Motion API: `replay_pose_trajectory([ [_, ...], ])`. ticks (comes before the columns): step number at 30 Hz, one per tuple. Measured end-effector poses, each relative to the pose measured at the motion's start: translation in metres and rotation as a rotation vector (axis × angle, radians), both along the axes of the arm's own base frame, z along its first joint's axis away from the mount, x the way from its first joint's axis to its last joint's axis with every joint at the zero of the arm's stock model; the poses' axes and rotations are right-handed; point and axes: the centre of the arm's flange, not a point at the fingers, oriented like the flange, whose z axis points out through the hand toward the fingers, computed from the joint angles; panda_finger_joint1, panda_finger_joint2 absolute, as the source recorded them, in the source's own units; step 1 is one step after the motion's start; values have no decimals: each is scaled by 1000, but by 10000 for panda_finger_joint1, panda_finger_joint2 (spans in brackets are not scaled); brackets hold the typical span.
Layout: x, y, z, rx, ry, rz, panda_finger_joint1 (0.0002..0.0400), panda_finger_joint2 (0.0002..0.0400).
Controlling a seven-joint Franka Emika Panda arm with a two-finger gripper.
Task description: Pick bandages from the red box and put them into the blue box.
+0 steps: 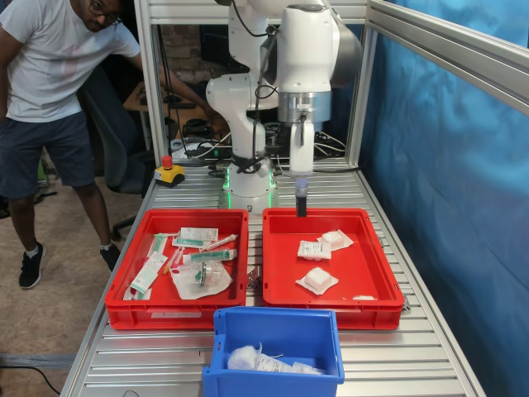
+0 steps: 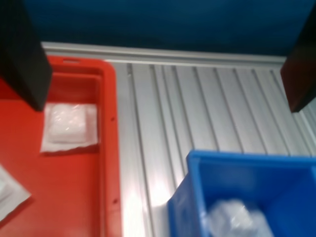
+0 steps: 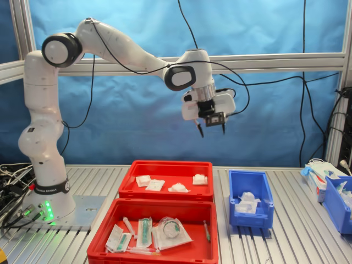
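Blue box point(image 1: 277, 341) sits right up front on the desk point(image 1: 413, 356) and already has a few white packets in it, so the job looks partly done. Bandages point(image 1: 317, 280) are left in the red box point(image 1: 331, 310) behind it, four or so that I can count. Tool point(image 3: 211, 130) hangs high above the trays, fingers spread apart, holding nothing. Twin red tray point(image 1: 178, 314) holds the syringe-type packets.
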Motion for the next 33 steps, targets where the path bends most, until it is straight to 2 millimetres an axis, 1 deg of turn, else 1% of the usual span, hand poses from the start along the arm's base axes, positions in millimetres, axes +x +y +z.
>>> replay_pose_trajectory([
  [1, -3, -5, -2, -1, 11, -7, 400, 400],
  [2, -8, -15, -6, -4, 33, -23, 400, 400],
  [6, -18, -37, -14, -9, 79, -60, 400, 400],
  [7, -23, -48, -18, -11, 99, -79, 400, 400],
  [9, -28, -59, -22, -12, 115, -97, 400, 400],
  [10, -32, -69, -25, -12, 129, -115, 400, 400],
  [15, -42, -90, -29, -27, 152, -143, 400, 400],
  [19, -47, -96, -30, -49, 157, -142, 400, 400],
  [23, -58, -102, -32, -82, 164, -131, 400, 400],
  [24, -64, -103, -33, -91, 166, -128, 400, 400],
  [27, -73, -103, -34, -100, 163, -122, 400, 400],
  [29, -83, -104, -33, -105, 147, -116, 400, 400],
  [33, -93, -103, -30, -105, 119, -110, 400, 400],
])
